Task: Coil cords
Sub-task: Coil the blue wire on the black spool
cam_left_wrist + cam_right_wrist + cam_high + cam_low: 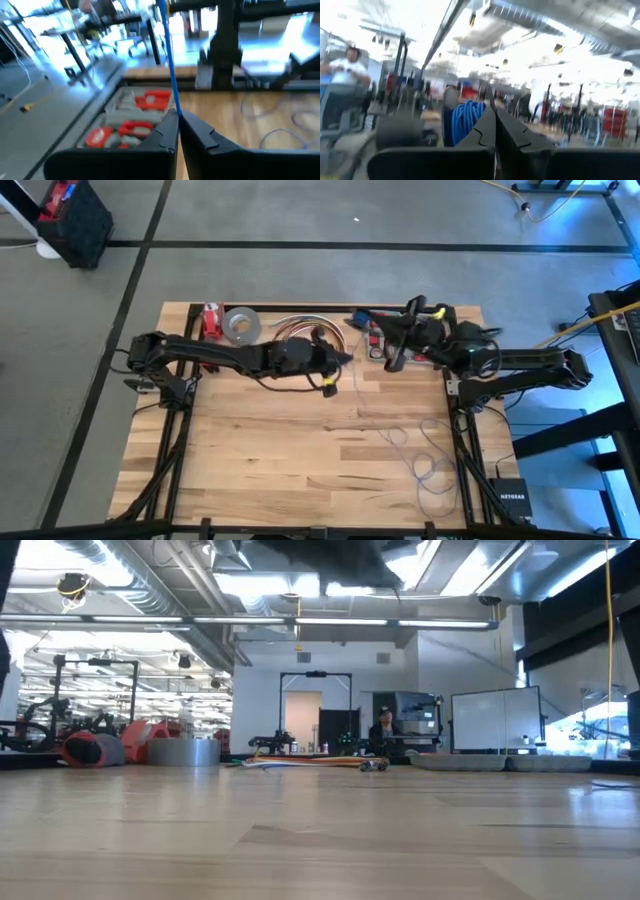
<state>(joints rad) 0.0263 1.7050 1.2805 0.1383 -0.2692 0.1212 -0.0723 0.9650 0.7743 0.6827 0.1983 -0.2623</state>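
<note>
A thin bluish-grey cord [425,465] lies in loose loops across the lower right of the wooden table [250,450] in the high view, one strand climbing from the loops up the frame toward the table's middle, where it meets the left gripper [345,358]. In the left wrist view that cord [167,55] runs as a taut blue line from between the closed fingertips toward the top of the frame, pinched there by the left gripper [178,116]; more loops rest on the boards at right.

The left arm reaches in from the table's left edge, stretched nearly level toward the centre. The right arm comes in from the right edge, its wrist tilted so the right gripper [392,362] sits in the upper centre of the high view. Its fingers are pressed together, and the right wrist view shows a wound bundle of blue cord [465,120] just beside them; whether they hold it cannot be told.

An open tool case [132,120] with red-handled tools sits at the table's far edge beside both grippers. A roll of grey tape [241,325], a red object [211,320] and an arched bundle of orange, red and white cables [300,326] line the upper edge. A seated person [342,75] shows in the room beyond.
</note>
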